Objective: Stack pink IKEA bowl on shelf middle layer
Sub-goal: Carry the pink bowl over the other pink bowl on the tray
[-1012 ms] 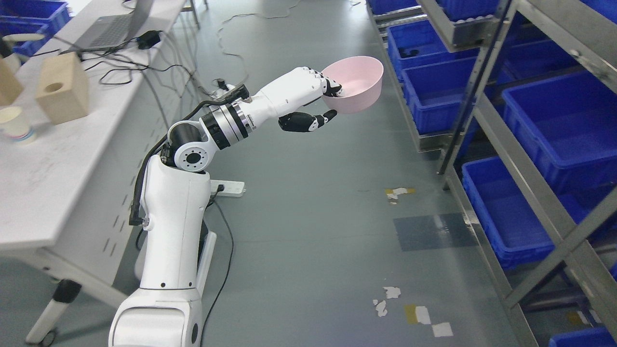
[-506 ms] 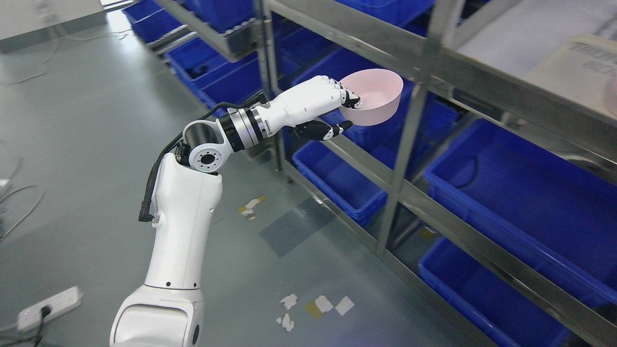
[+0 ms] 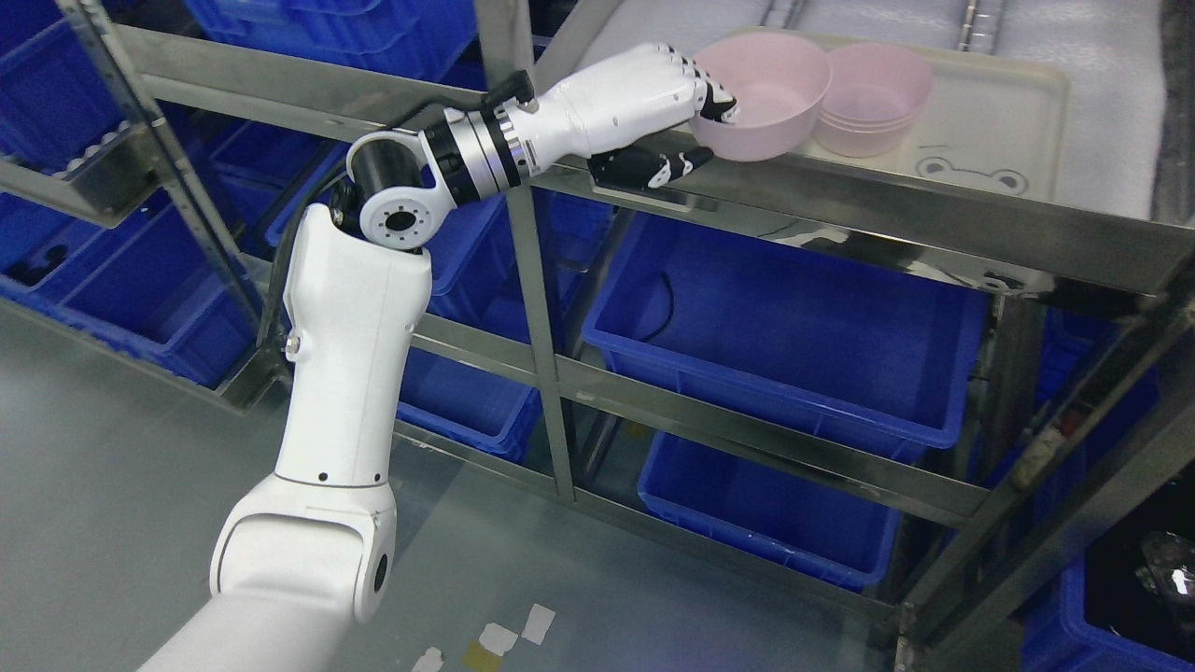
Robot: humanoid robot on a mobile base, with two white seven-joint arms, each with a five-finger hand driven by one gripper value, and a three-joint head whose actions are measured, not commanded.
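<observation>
The left hand (image 3: 686, 103) grips the pink bowl (image 3: 761, 93) by its near rim, over the shelf's front edge (image 3: 840, 201); the bowl stack (image 3: 873, 98) sits just beside it on the tray (image 3: 990, 140).

Pink bowl (image 3: 767, 91) sits upright, mouth up, at the upper middle of the frame (pale, smooth, empty). Just beside it on the right: a stack of matching pink bowls (image 3: 875, 98) on the cream tray (image 3: 990, 121).

Bright, even overhead indoor light, no hard shadows. Glossy grey floor (image 3: 112, 485) shows a soft pale sheen at lower left. Stainless steel shelf rails (image 3: 840, 201) catch smeared reflections and glare streaks. White plastic robot arm (image 3: 350, 317) is near blown out on its upper faces. Focus is decent at centre; slight softness and wide-angle stretch toward the edges, dark murky corner at lower right.
</observation>
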